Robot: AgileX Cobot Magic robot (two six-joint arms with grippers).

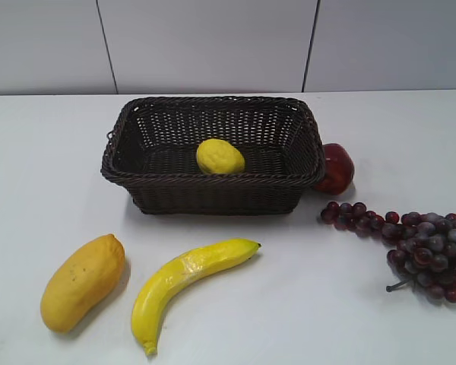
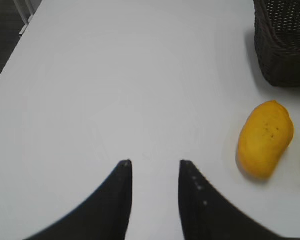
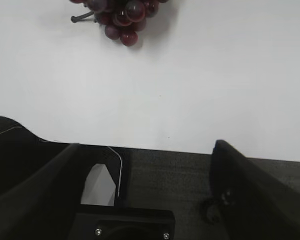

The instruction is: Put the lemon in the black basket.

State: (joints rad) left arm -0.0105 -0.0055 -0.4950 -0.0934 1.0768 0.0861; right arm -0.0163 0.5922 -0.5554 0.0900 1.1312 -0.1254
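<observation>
The lemon (image 1: pixel 220 157) is small, bright yellow and dimpled, and it lies inside the black basket (image 1: pixel 140 166) near the front wall. The basket is a dark woven rectangle at the table's middle back; its corner shows in the left wrist view (image 2: pixel 285 47). Neither gripper shows in the exterior view. My left gripper (image 2: pixel 155 162) is open and empty over bare white table, left of the mango. My right gripper (image 3: pixel 146 145) is open and empty, back at the table's front edge.
A mango (image 1: pixel 83 281) (image 2: pixel 265 138) and a banana (image 1: pixel 185 284) lie in front of the basket. A red apple (image 1: pixel 336 168) sits at the basket's right end. Dark grapes (image 1: pixel 418 246) (image 3: pixel 121 15) lie at the right.
</observation>
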